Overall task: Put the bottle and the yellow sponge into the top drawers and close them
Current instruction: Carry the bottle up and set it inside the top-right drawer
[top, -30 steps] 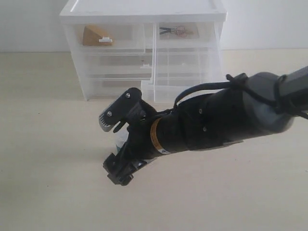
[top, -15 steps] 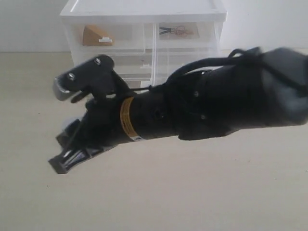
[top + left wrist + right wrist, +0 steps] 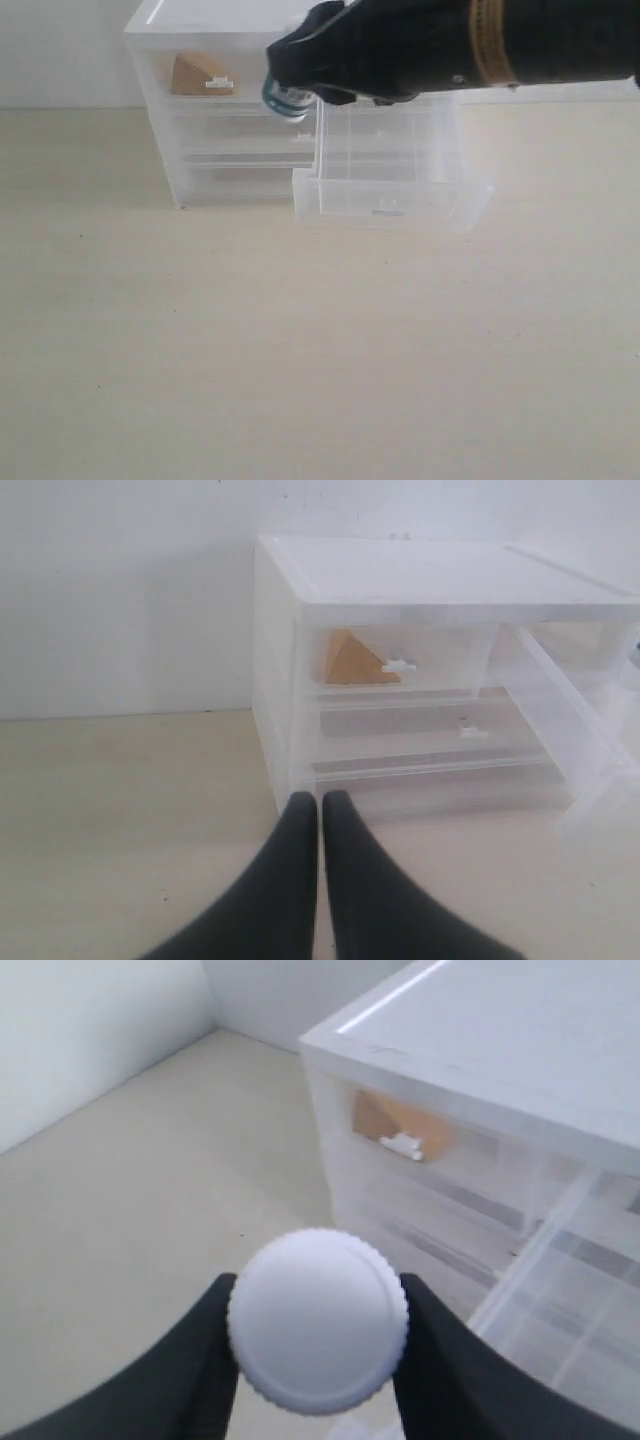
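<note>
The right arm, a second ago low over the surface, is now high at the one chest. Of two, one top drawer is pulled out; the other top drawer is shut, holding one yellow sponge. The right pincer grasps the one bottle beside the pulled-out drawer. Only the left wrist view shows the left pincer, clenched, empty.

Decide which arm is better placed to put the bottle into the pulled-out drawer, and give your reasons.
Right. The right gripper clamps the bottle, held up beside the pulled-out drawer. The left gripper is shut and empty, facing the other half of the chest.
</note>
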